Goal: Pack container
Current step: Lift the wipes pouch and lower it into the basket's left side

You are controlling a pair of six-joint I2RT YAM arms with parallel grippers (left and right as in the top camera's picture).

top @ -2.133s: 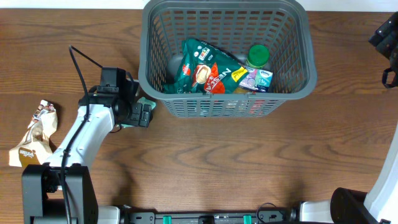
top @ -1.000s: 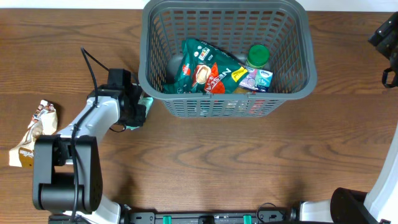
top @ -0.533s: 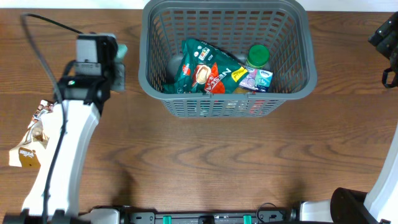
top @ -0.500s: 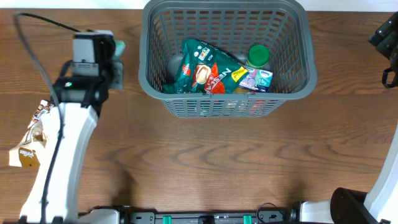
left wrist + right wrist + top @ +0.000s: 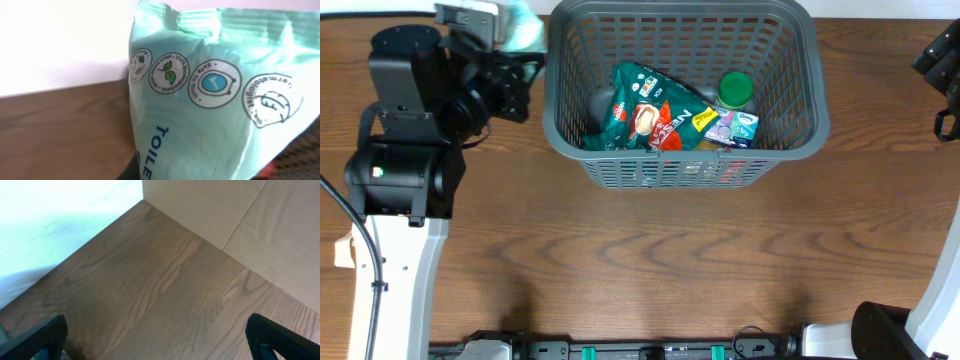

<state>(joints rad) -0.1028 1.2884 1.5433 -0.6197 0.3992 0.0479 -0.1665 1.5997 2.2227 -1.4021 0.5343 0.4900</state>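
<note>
Over the wood-grain table (image 5: 650, 250), left jaws pinch a glossy, crinkled mint packet (image 5: 220, 100) beside the slotted container (image 5: 670, 170); right jaws spread.

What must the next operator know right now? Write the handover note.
Left tool shut on the mint-green packet, raised beside the container's left rim.
Right tool open, empty, at the far right.
Done: green snack bag and green-lidded jar lie in the container.
Left: drop the mint-green packet in; a tan packet, mostly hidden, shows at the table's left edge.
</note>
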